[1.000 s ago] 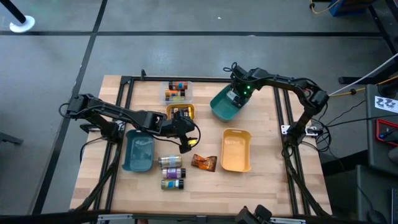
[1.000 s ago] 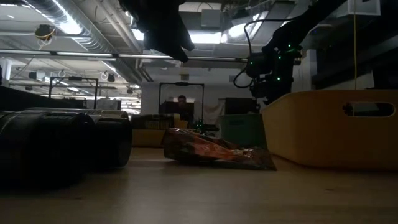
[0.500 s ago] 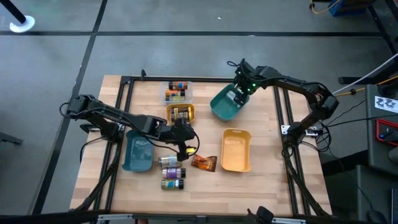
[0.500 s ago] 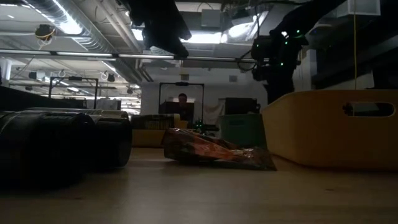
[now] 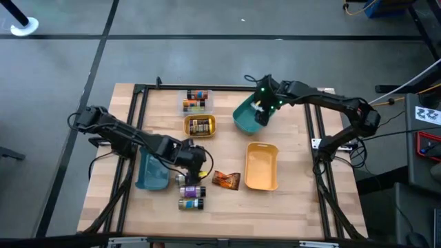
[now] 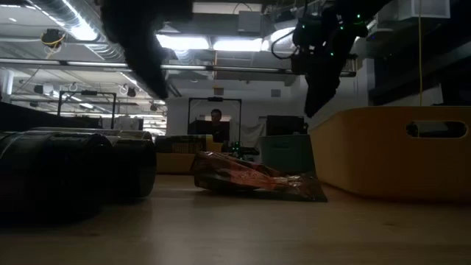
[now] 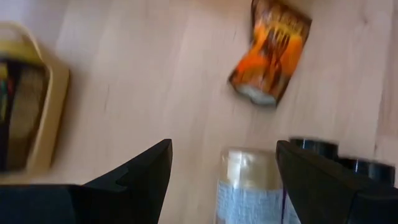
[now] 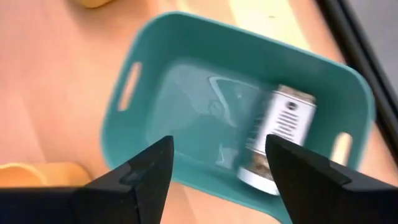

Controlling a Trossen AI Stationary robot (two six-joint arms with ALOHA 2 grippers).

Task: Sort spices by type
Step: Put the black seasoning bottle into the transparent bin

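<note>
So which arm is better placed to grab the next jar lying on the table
Left. The left gripper hangs open right over the loose jars, while the right gripper is over the teal tray.

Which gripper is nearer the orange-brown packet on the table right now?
The left. The left gripper is open just beside the orange-brown packet, above the loose jars. The right gripper is open far off, over the teal tray.
</note>
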